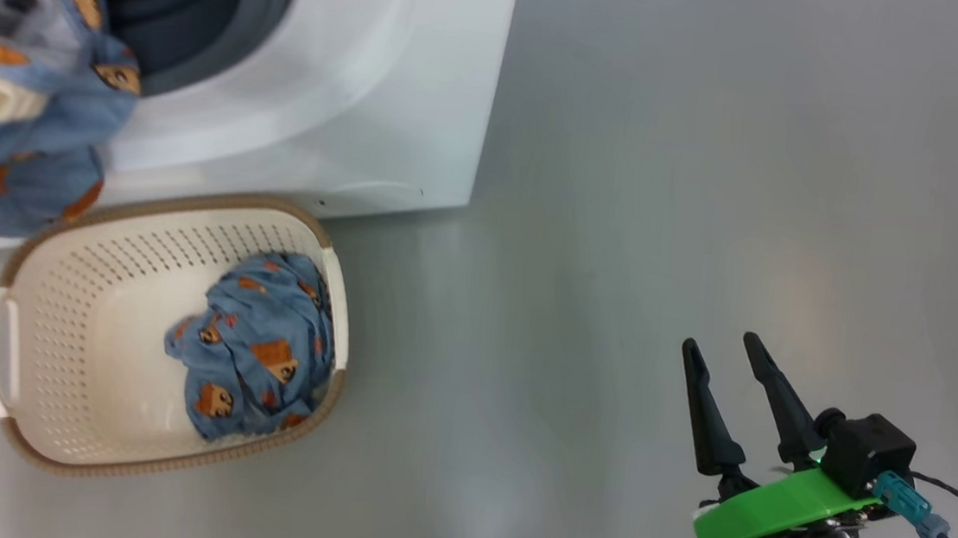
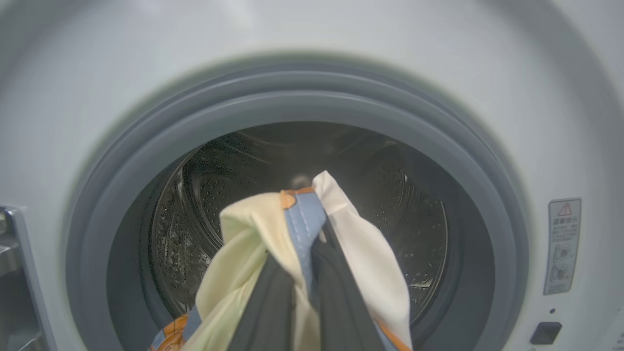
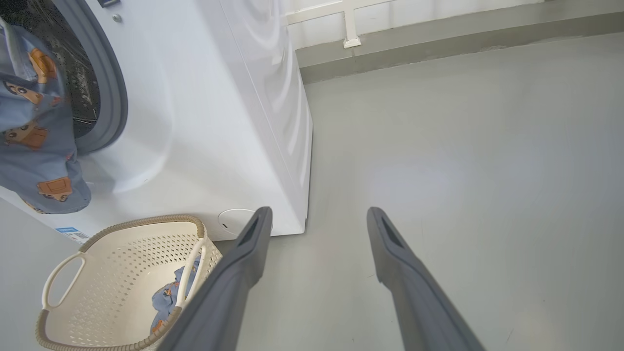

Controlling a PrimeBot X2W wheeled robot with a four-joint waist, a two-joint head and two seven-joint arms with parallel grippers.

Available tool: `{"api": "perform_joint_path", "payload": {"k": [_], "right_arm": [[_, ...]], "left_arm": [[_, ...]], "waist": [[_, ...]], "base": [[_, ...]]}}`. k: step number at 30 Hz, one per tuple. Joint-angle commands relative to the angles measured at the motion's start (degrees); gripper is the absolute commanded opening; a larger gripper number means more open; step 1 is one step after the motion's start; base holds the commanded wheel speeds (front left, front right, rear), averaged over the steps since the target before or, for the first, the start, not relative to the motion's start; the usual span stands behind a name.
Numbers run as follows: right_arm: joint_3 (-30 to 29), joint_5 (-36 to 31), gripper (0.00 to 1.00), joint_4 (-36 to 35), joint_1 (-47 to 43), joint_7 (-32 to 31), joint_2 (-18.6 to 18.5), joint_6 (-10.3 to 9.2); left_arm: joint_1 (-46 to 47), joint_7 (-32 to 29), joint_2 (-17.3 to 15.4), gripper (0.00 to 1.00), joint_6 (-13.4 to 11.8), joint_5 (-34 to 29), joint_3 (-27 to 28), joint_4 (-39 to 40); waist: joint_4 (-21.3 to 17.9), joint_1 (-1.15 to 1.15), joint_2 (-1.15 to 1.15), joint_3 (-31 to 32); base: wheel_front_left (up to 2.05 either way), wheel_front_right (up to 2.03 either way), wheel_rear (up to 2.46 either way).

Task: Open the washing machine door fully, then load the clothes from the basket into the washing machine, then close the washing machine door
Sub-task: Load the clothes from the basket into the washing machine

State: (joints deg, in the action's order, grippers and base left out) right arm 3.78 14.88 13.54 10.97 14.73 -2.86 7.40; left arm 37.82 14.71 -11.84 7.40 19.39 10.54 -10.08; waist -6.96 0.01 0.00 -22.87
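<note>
- Plainly, one washing machine filled the upper left of the head view, its mouth uncovered, with one grey rubber ring edging the steel drum.
- One basket sat on the floor at lower left, just beside the machine's front base; its two loop handles showed in the right wrist view.
- Two lots of clothes counted: one blue printed piece lay against the basket's right wall, and one blue-and-cream bundle hung before the drum mouth.
- The left gripper had its two fingers clenched on that bundle, low and central inside the ring's outline.
- The right gripper had two fingers spread wide, grasping nothing, at lower right above bare floor, well apart from the basket.
- Open grey floor ran across the whole right half, up to a wall base at the top of the right wrist view.
</note>
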Motion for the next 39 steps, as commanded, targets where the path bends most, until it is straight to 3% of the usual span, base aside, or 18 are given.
{"api": "perform_joint_path", "payload": {"k": [1, 10, 17, 22, 39], "right_arm": [[1.89, 0.77, 1.00, -1.43, 0.94, 0.27, -0.01, 0.09], [3.53, 1.93, 1.00, -2.19, 3.40, 0.27, -0.01, 0.09], [4.76, 2.97, 1.00, -1.71, 4.70, 0.27, -0.01, 0.09], [6.02, 3.88, 1.00, -1.24, 5.27, 0.27, -0.01, 0.09], [9.62, 5.87, 1.00, -0.70, 5.77, 0.27, -0.01, 0.09]], "left_arm": [[1.91, 0.29, -2.82, 0.00, 0.09, -0.44, 1.77, 0.42], [9.51, 0.29, -5.21, 0.00, 0.09, -0.28, 0.35, -9.34], [20.88, 0.15, -9.53, 0.00, 0.09, -1.22, -7.29, -22.10], [30.10, -1.94, -10.90, 0.00, 0.09, -2.79, -10.68, -30.01], [46.82, -9.92, -10.70, 0.00, 0.08, -3.33, -18.43, -41.69]], "waist": [[-1.70, -0.01, 0.00, -5.20], [-2.89, -0.01, 0.00, -12.56], [-3.07, -0.01, 0.00, -15.96], [-3.24, -0.01, 0.00, -17.66], [-4.18, -0.01, 0.00, -23.55]], "base": [[0.00, 0.00, 0.00], [0.00, 0.00, 0.00], [0.00, 0.00, 0.00], [0.00, 0.00, 0.00], [0.00, 0.00, 0.00]]}}
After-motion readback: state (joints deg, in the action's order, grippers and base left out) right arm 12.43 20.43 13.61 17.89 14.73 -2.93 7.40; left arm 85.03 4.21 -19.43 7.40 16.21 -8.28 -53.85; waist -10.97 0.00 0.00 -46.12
